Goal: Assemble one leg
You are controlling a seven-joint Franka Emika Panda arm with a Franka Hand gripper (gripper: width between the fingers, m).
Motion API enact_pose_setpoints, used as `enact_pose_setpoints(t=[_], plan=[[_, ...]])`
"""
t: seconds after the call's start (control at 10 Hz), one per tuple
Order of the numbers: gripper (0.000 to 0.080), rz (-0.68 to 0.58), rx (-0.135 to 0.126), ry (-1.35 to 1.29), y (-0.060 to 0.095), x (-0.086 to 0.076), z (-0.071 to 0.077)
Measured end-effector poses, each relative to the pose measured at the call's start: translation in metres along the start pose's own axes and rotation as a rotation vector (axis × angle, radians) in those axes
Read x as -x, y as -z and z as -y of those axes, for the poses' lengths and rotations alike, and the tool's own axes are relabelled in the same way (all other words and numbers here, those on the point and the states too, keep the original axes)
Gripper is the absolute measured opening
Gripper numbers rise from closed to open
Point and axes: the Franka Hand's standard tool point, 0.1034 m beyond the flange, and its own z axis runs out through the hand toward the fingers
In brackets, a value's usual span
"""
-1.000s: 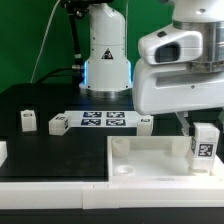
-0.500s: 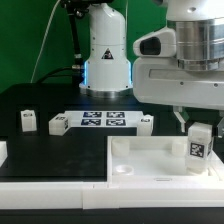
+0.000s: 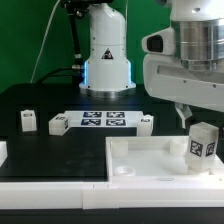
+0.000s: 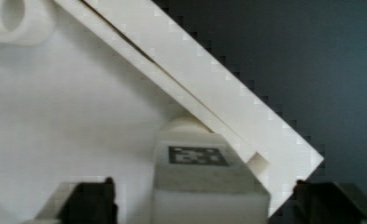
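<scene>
A leg (image 3: pixel 203 142), a small white block with a black-and-white marker, stands upright at the near right corner of the large flat white square piece (image 3: pixel 150 165). My gripper (image 3: pixel 193 118) hangs just above it, open. In the wrist view the leg (image 4: pixel 206 165) lies between my two dark fingers (image 4: pixel 91 200), with a gap on each side. The gripper (image 4: pixel 212 208) is centred over it and not touching. The white piece's raised rim (image 4: pixel 198 80) runs diagonally past the leg.
Three more legs (image 3: pixel 28 120) (image 3: pixel 58 125) (image 3: pixel 146 123) stand on the black table round the marker board (image 3: pixel 103 120). A white part (image 3: pixel 2 150) shows at the exterior view's left edge. The arm's base (image 3: pixel 105 50) stands behind.
The gripper has kept its height and place over the last second. The leg stays standing at the white piece's corner.
</scene>
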Motion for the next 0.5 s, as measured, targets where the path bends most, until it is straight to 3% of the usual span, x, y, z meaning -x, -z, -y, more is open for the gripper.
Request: enact_pose_setpoints(t=[0.1,0.3,0.5], plan=[[0.0610,0.002,0.009,0.041,-0.0017,0.0036,0.0013],[0.0641,0.002,0.014,0.256,-0.0042,0.0044,0.0010],[0.0648,-0.019,0.038,0.568,-0.0070,0.0030,0.0007]])
